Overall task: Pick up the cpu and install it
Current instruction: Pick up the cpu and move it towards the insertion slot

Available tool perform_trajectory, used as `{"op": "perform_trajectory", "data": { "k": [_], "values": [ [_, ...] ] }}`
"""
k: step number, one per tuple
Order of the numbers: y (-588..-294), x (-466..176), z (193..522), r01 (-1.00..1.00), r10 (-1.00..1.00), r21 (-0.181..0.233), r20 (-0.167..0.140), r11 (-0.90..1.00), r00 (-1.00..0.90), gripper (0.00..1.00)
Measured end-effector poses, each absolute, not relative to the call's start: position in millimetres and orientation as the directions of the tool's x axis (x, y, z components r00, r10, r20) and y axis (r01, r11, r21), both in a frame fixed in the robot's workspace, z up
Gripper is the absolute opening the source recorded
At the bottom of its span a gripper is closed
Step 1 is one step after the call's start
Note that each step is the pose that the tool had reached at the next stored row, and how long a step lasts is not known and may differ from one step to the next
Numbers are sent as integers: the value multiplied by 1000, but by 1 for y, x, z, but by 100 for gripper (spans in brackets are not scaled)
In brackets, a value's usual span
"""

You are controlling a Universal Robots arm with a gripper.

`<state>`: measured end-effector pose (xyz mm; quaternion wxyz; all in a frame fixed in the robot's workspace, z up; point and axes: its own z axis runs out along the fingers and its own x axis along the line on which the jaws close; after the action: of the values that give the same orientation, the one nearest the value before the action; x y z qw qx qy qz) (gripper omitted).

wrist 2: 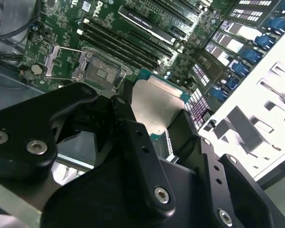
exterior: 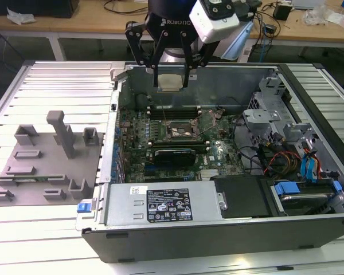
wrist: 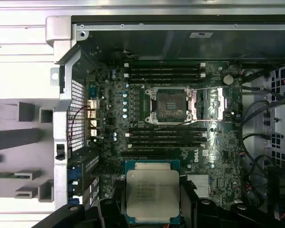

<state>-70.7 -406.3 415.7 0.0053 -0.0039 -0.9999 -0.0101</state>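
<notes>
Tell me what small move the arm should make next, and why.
Probably bring the thin square silver-topped cpu over the dark metal-framed socket and start lowering. The black gripper, jaws shut on the cpu, hangs high above the green motherboard, and the socket lies open and empty.

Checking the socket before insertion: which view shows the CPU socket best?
First wrist view: the socket faces the camera squarely, unobstructed, apart from the held cpu. The second wrist view shows it at a steep slant. The exterior view shows it from farther off, also slanted.
</notes>
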Motion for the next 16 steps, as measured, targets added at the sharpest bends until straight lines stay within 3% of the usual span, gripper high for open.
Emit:
{"op": "perform_trajectory", "data": {
  "k": [16],
  "values": [
    [-406,-48,395,8,8,20,11,1000,-1000,54]
  ]
}}
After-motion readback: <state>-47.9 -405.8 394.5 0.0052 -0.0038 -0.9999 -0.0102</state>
